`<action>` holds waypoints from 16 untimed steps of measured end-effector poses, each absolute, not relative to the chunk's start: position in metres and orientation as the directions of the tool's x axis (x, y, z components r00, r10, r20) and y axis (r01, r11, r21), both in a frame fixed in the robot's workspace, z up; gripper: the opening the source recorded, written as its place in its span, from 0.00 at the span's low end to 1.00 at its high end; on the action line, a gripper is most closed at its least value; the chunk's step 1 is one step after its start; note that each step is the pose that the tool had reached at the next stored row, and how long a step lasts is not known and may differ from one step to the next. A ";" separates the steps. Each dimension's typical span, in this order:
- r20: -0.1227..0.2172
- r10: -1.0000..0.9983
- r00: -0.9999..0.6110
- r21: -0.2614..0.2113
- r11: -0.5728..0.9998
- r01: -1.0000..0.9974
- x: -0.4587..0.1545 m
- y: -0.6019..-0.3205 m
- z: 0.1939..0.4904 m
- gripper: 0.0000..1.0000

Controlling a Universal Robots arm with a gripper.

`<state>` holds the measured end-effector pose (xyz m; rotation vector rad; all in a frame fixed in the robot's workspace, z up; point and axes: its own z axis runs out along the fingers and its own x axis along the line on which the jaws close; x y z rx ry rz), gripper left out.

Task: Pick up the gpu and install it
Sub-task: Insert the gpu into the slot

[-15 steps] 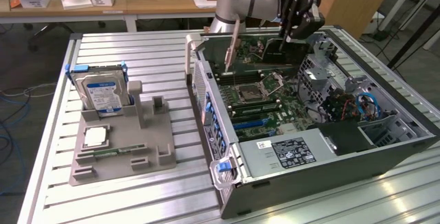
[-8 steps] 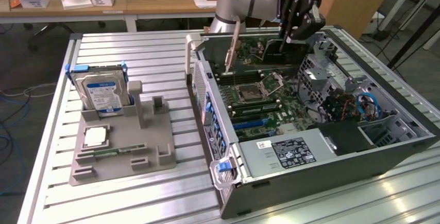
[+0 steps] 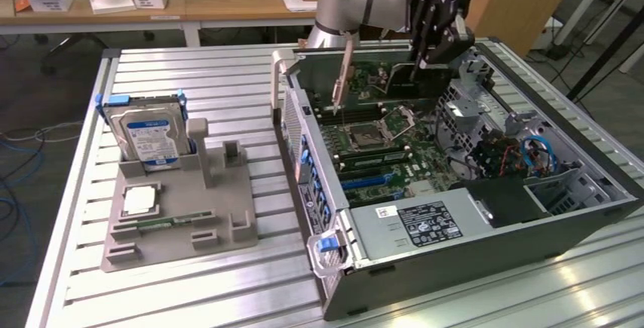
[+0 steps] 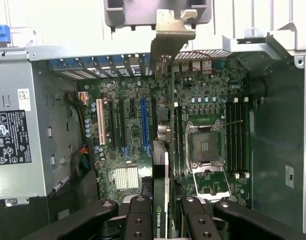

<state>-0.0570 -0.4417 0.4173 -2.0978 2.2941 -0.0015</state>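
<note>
**Robot hand holds gpu over open computer case**

The hand [image 4: 163,217] of a robot arm is clamped on the gpu [image 4: 165,150], its black fingers [image 4: 138,220] pressing on either side of the slim card. The card stands on edge over the motherboard [image 3: 378,143] inside the open computer case [image 3: 563,219]. Its metal bracket [image 4: 174,32] points toward the case's rear wall. From the wrist view the card lines up between the blue slot [image 4: 144,125] and the processor socket [image 4: 204,145]; whether its lower edge touches a slot cannot be told.

In the exterior view, the case lies on its side on the slatted metal tabletop [image 3: 201,79], with the power supply [image 3: 418,226] at its near end. Toward the exterior view's left, well apart from the case, a grey holder [image 3: 191,215] carries the silver hard drive [image 3: 149,138], standing upright, and a square processor chip [image 3: 139,200] lying flat.
</note>
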 end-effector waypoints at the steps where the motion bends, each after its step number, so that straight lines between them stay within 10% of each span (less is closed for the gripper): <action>1: -0.024 -0.996 -0.089 -0.023 0.089 -0.996 -0.057 -0.442 0.416 0.26; 16: -0.024 -0.996 -0.089 -0.023 0.090 -0.996 -0.056 -0.442 0.388 0.26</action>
